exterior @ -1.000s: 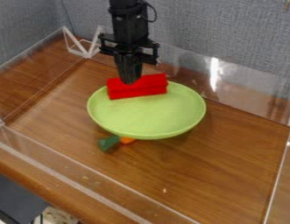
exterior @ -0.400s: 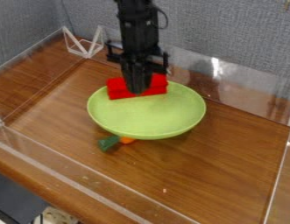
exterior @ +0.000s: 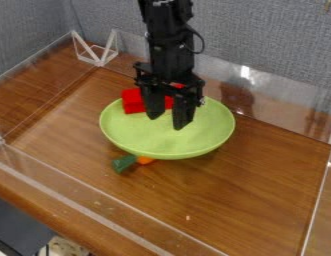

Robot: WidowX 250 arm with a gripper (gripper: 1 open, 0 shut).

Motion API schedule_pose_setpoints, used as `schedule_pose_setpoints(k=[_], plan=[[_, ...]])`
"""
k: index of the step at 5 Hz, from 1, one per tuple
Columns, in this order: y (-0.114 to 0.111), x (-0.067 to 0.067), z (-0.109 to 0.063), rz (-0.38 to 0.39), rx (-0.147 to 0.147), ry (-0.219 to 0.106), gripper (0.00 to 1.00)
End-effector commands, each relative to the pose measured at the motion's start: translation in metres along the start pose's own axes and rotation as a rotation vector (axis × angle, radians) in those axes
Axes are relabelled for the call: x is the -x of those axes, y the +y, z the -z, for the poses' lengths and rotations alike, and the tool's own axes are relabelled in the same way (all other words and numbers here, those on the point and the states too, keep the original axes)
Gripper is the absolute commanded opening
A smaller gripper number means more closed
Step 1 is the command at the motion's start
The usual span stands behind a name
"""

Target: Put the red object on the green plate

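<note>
The red object (exterior: pixel 133 100), a plain rectangular block, lay at the far rim of the green plate (exterior: pixel 195 143), largely hidden behind the gripper (exterior: pixel 168 113); its long axis appeared to run across the plate's far edge, side to side. The plate was round, shallow, smooth and lime-green, resting near the middle of the glossy wood-grain desk (exterior: pixel 261 170). The black gripper pointed straight down with its jaws parted, clasping nothing. A small orange-and-green item (exterior: pixel 129 162) sat against the plate's near rim.
</note>
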State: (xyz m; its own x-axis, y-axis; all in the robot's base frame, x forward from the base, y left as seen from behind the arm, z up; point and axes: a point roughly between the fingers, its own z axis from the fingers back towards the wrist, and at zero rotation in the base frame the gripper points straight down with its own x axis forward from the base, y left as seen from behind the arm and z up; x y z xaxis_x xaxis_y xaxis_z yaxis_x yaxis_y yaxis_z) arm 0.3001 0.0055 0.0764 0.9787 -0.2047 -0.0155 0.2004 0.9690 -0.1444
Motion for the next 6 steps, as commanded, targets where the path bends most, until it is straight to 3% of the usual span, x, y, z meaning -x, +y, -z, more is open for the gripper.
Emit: schedule_pose_setpoints(k=[1,2,3,6], plan=[[0.005,-0.003,0.000,0.052,-0.007,-0.019,0.00],[0.014,0.003,0.001,-0.045,-0.002,-0.028,1.00],[0.021,0.011,0.001,-0.134,0.005,-0.034,1.00],[0.018,-0.002,-0.008,-0.051,-0.036,-0.068,1.00]])
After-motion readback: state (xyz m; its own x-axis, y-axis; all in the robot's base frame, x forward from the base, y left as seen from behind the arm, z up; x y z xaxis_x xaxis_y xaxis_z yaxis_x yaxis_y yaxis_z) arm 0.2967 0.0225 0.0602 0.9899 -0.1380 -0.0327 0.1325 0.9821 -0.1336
